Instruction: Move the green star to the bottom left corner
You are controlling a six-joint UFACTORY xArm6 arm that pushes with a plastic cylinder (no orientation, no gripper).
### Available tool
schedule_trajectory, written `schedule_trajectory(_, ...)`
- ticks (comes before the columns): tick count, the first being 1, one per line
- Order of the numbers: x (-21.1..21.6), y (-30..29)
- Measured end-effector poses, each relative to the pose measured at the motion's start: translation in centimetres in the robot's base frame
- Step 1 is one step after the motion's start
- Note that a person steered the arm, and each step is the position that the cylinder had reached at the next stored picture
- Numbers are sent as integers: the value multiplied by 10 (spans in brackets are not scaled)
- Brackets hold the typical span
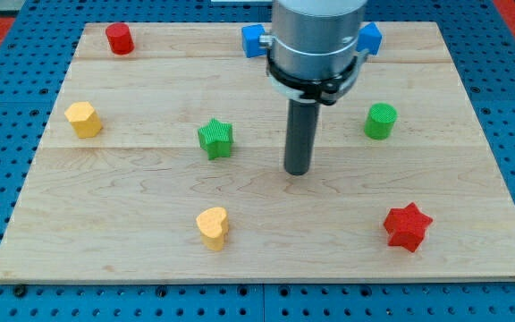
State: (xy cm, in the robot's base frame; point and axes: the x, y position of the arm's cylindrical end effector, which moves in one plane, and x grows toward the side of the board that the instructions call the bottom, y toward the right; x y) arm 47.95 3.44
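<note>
The green star (215,139) lies on the wooden board (132,259), a little left of the middle. My tip (297,170) rests on the board to the star's right and slightly lower, a clear gap away, not touching it. The rod hangs from the grey arm body at the view's top centre. The board's bottom left corner (7,268) lies far down-left of the star.
A yellow heart (213,226) lies below the star. A yellow hexagon (83,118) sits at the left, a red cylinder (119,38) at the top left. A green cylinder (380,121) and a red star (407,226) lie at the right. Blue blocks (255,40) (369,38) flank the arm.
</note>
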Motion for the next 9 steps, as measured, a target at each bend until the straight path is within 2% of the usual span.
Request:
schedule_trajectory(3,-40,-74)
schedule_trajectory(4,-74,-74)
schedule_trajectory(5,-72,-110)
schedule_trajectory(7,5,-215)
schedule_trajectory(9,42,-245)
